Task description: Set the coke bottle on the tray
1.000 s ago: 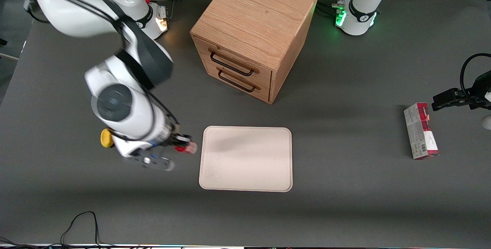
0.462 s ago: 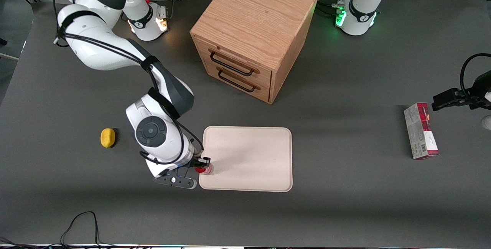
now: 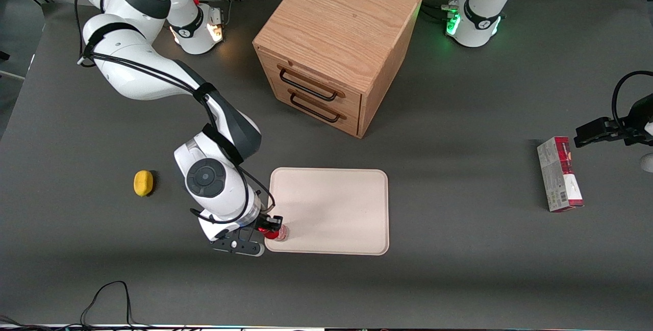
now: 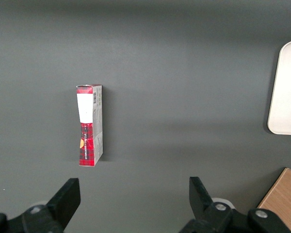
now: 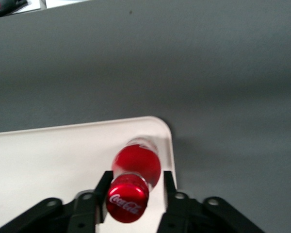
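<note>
The coke bottle [image 3: 278, 232] is a small red bottle with a red cap. It stands upright between my gripper's [image 3: 272, 228] fingers, over the cream-white tray [image 3: 331, 208]. It is at the tray's corner nearest the front camera, at the working arm's end. In the right wrist view the gripper [image 5: 137, 177] is opening around the bottle [image 5: 136, 162], with a finger on each side of its body. The tray's rounded corner [image 5: 48, 160] lies under it. I cannot tell whether the bottle's base touches the tray.
A wooden drawer box [image 3: 336, 45] stands farther from the front camera than the tray. A yellow lemon [image 3: 143, 183] lies toward the working arm's end. A red-and-grey carton [image 3: 559, 174] lies toward the parked arm's end and also shows in the left wrist view [image 4: 89, 124].
My gripper carried the bottle from beside the lemon to the tray's near corner. In the last half second it moved only slightly nearer the front camera.
</note>
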You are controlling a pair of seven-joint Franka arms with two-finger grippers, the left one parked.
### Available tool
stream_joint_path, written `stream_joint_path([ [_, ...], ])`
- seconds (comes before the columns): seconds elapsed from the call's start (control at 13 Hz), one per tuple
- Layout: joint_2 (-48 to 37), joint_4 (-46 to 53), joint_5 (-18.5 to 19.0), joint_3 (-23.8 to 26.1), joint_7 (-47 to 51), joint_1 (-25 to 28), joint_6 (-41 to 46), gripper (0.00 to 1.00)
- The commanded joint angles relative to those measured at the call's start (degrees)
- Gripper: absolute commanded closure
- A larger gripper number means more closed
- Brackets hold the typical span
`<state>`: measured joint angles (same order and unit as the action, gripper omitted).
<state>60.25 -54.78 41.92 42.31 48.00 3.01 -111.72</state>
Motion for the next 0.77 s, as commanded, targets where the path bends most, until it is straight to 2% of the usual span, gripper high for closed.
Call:
stream_joint_path([
  [0.0,-2.49,-0.49,2.47,-1.09,0.52,1.91,0.28,0.00],
  [0.08,-5.90,-3.81,0.55,-3.09,0.34,1.92,0.28,0.00],
  [0.31,-17.24,-9.89,-17.60,-14.86,-4.29,2.97,0.19,0.00],
  [0.46,-24.00,-14.01,-25.88,-20.58,-6.50,2.80,0.45,0.00],
  [0.54,-27.34,-16.91,-29.05,-23.04,-9.74,2.27,2.46,0.00],
  [0.69,-34.10,-23.40,-31.89,-25.35,-14.76,0.52,6.16,0.00],
])
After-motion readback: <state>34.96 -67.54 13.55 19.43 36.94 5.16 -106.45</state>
